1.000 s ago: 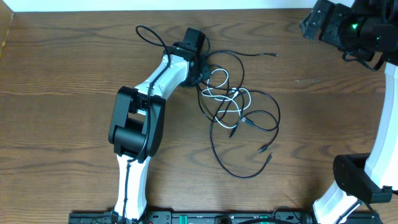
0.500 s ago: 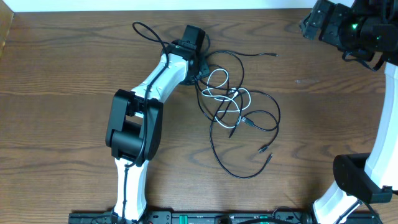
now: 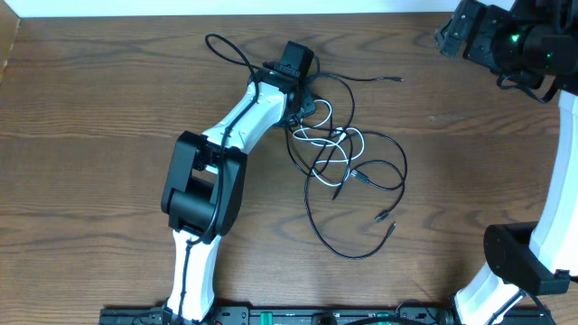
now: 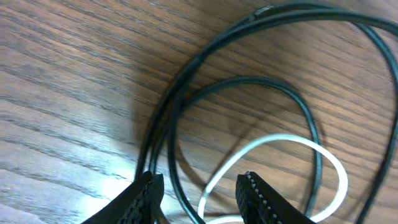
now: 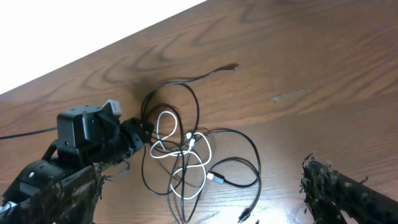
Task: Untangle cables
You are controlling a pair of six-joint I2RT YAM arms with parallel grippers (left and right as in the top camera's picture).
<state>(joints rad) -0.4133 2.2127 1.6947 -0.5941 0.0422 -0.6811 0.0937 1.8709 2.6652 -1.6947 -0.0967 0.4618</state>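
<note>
The cables lie tangled mid-table: black cables (image 3: 310,212) loop around a white cable (image 3: 358,137). My left gripper (image 3: 304,93) sits low at the tangle's upper left edge. In the left wrist view its fingertips (image 4: 148,193) stand apart on the wood. A black cable (image 4: 249,79) and the white cable (image 4: 280,138) pass between them, unclamped. My right gripper (image 3: 459,34) hangs high at the far right corner, wide open and holding nothing. The right wrist view looks down on the whole tangle and the white cable's plug (image 5: 211,177).
The left arm's own thick black wire (image 3: 226,50) loops out behind its wrist. One black cable end with a plug (image 3: 396,79) reaches toward the back right. Two more plugs (image 3: 386,221) lie at the tangle's front. The table's back edge (image 3: 271,14) is close behind.
The left gripper has shifted right, closer into the tangle's upper edge, and its jaws have widened a little. The right arm has not moved.
</note>
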